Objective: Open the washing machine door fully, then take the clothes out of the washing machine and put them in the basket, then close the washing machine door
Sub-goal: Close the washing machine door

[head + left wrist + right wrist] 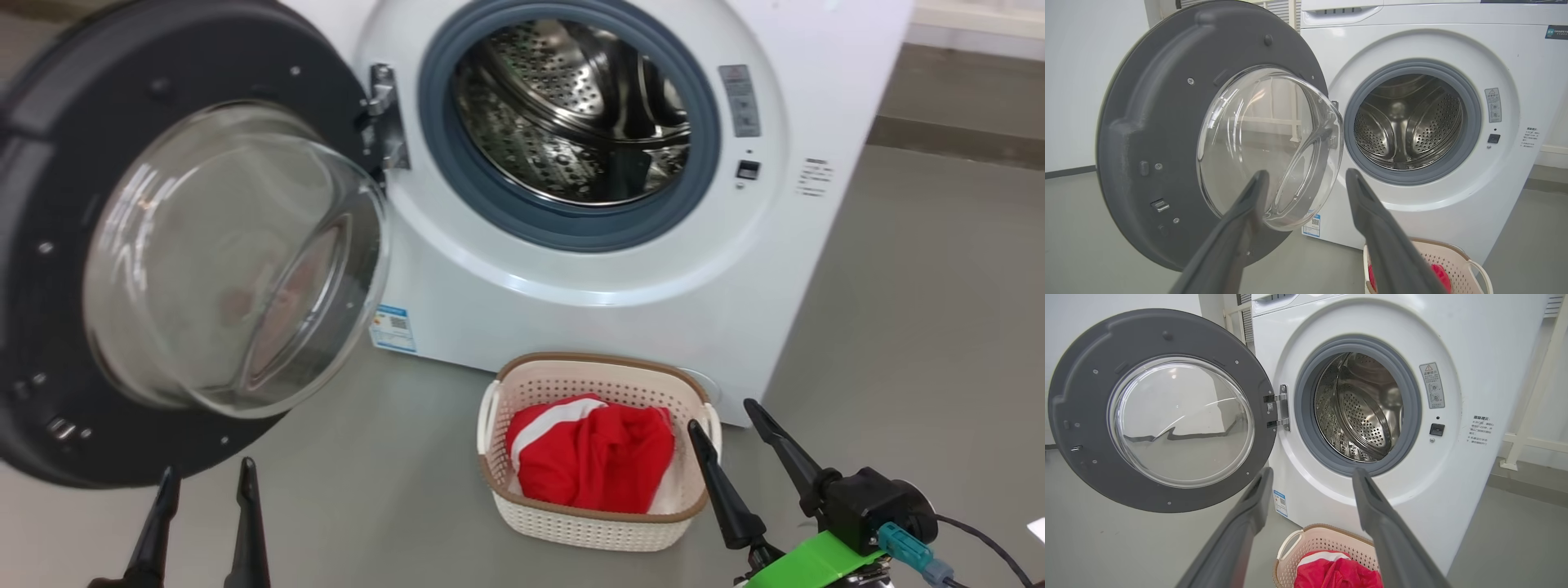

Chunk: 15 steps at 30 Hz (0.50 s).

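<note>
The washing machine point(620, 278) point(1453, 212) point(1457, 490) stands white with its steel drum point(571, 106) bare of cloth. Its door point(49, 269) point(1151, 134) point(1081, 412) is swung wide to the left, the clear window bulging toward me. On the floor in front sits the cream basket point(522, 490) point(1457, 257) point(1290, 555) holding the red clothes point(596, 465) point(1441, 273) point(1339, 575) with a white stripe. My left gripper point(207, 475) point(1306, 175) is open below the door. My right gripper point(725, 415) point(1310, 473) is open just right of the basket, above it.
Grey floor point(914, 327) spreads around the machine. A blue label point(392, 328) is on the machine's lower front. A white frame point(1531, 416) and a skirting board stand to the machine's right. A green part and a cable sit at my right wrist point(816, 555).
</note>
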Motion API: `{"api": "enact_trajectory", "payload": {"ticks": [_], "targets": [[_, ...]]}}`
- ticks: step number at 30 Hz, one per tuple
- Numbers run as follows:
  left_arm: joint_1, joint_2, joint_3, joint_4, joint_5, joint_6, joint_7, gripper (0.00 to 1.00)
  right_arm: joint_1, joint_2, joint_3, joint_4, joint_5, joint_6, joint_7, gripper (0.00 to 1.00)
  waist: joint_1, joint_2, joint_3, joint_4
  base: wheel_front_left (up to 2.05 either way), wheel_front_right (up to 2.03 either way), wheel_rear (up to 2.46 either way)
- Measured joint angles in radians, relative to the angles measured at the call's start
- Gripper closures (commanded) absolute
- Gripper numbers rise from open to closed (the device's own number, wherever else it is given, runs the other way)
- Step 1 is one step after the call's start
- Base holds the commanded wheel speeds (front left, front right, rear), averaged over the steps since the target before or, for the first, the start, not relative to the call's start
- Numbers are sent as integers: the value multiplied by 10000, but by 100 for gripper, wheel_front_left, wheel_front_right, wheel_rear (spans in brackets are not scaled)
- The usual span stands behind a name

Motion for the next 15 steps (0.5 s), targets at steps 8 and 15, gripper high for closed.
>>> {"api": "enact_trajectory", "payload": {"ticks": [8,15], "targets": [[23,63,-27,-336,81,159,259,0,-5,12,265,-12,77,0,0,0,0,0,-40,658,0,0,0],[202,105,-38,-493,82,255,403,0,-6,12,313,-31,92,0,0,0,0,0,-73,1102,0,0,0]]}}
